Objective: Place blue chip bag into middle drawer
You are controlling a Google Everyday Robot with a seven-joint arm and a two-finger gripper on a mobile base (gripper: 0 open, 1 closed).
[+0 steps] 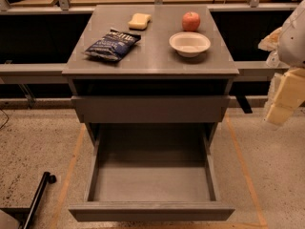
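Observation:
The blue chip bag (112, 44) lies flat on the left part of the grey cabinet top (151, 63). The middle drawer (151, 182) is pulled out wide below, its flat floor bare. The upper drawer (150, 109) above it has a plain grey front and is nearly closed. My gripper (286, 97) hangs at the right edge of the view, pale yellow fingers pointing down, well to the right of the cabinet and far from the bag.
A yellow sponge (139, 21) lies at the back of the top, a red apple (191, 21) at the back right, and a white bowl (189, 44) in front of the apple. A black pole (38, 197) lies on the floor at lower left.

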